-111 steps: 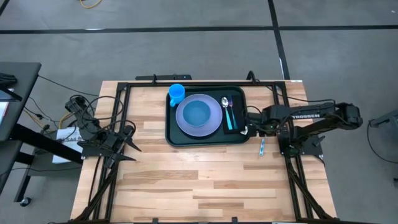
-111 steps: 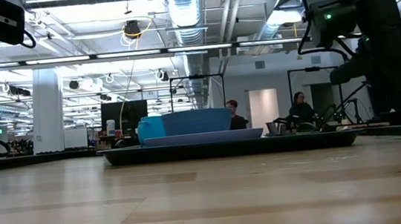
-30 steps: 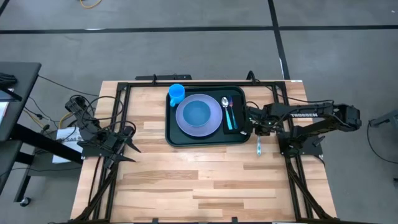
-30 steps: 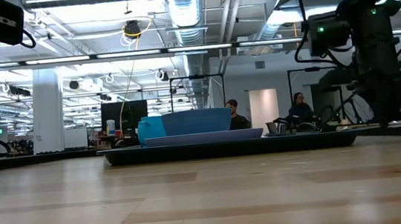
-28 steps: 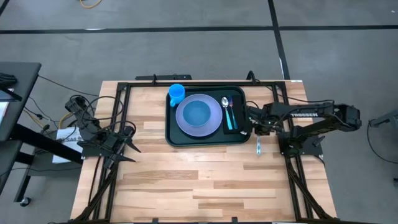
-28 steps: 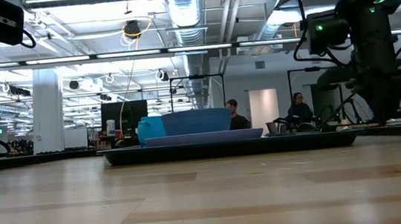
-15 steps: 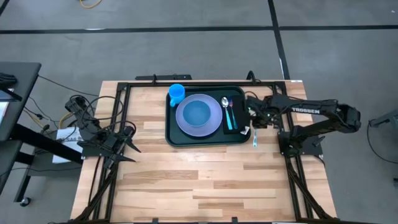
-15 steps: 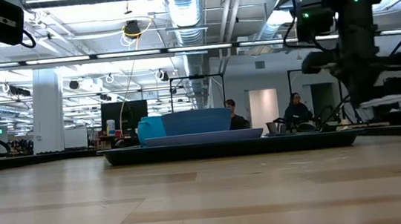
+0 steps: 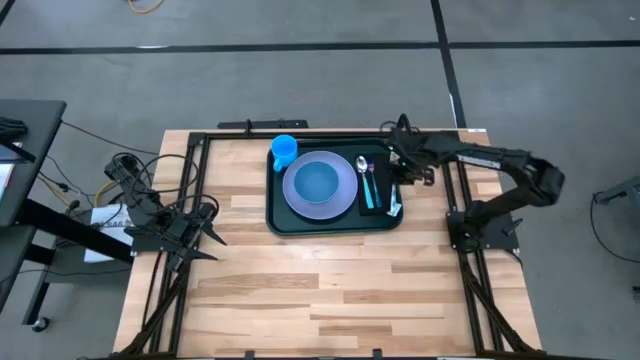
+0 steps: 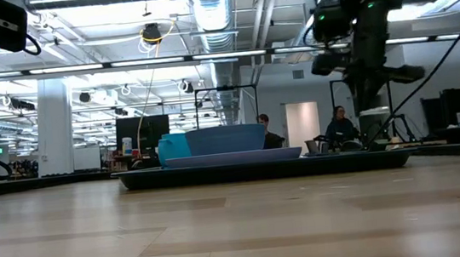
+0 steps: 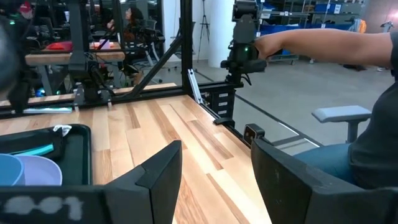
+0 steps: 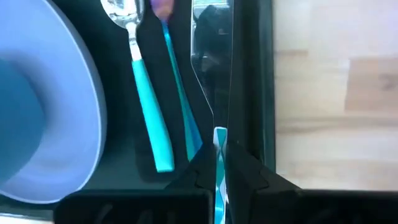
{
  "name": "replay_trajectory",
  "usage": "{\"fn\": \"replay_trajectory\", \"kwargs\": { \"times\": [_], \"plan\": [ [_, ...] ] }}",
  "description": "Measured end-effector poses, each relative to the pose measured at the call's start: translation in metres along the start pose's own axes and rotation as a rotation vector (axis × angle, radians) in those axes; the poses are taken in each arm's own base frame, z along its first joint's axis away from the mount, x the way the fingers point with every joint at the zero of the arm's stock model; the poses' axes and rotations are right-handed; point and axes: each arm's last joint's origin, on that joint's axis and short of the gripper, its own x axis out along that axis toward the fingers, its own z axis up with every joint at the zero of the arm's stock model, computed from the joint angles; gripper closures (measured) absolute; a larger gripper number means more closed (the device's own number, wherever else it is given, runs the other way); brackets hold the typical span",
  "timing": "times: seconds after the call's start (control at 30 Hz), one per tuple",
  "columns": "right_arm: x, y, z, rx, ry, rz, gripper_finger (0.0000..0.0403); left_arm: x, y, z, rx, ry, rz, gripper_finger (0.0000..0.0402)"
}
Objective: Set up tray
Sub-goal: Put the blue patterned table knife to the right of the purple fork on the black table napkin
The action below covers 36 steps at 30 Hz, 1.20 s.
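The dark green tray (image 9: 278,205) lies at the table's far middle. On it are a lavender plate (image 9: 345,195) with a blue bowl (image 9: 318,182), and a blue cup (image 9: 284,150). A spoon (image 12: 146,112) and a second teal-handled utensil (image 12: 180,106) lie on a narrow black rectangle (image 9: 378,190). My right gripper (image 9: 396,180) is over the tray's right part, shut on a teal-handled knife (image 12: 211,68). My left gripper (image 11: 214,180) waits open and empty at the table's left edge (image 9: 205,225). My right gripper pinches the knife's teal handle (image 12: 219,140) between its two fingers (image 12: 202,171), close to where the blade begins. The silver blade (image 12: 211,62) reaches out beyond the fingertips, along the tray's right rim (image 12: 252,74). The knife is lifted clear of the tray.
Black frame rails (image 9: 190,180) run along the table's left, far and right edges. Bare wood (image 9: 320,290) fills the near half of the table. People show in the room beyond, and a person's sleeve (image 11: 323,43) shows in the left wrist view.
My right gripper has risen and gone toward the table's far left, carrying the knife. The knife was by the table top just right of the tray's near right corner and now hangs over the tray's right part. The gripper has turned as it went.
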Motion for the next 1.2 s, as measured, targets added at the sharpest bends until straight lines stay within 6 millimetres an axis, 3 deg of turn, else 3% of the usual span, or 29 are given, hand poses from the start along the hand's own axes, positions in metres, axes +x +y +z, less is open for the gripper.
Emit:
{"fn": "replay_trajectory", "kwargs": {
  "times": [0.17,0.37,0.8,1.2],
  "plan": [
    [0.011,0.018,0.025,-0.064,0.019,-0.034,0.0395,0.0,0.0,0.0,-0.006,0.005,0.001,0.0221],
    [0.03,0.026,0.044,-0.101,0.075,-0.078,0.0396,0.0,0.0,-0.001,-0.009,0.007,0.001,0.0221],
    [0.073,0.023,0.055,-0.124,0.159,-0.177,0.0392,0.0,0.0,-0.001,-0.008,0.011,0.001,0.0221],
    [0.08,0.025,0.056,-0.112,0.169,-0.158,0.0387,0.0,0.0,-0.001,-0.008,0.011,0.001,0.0221]
  ]
}}
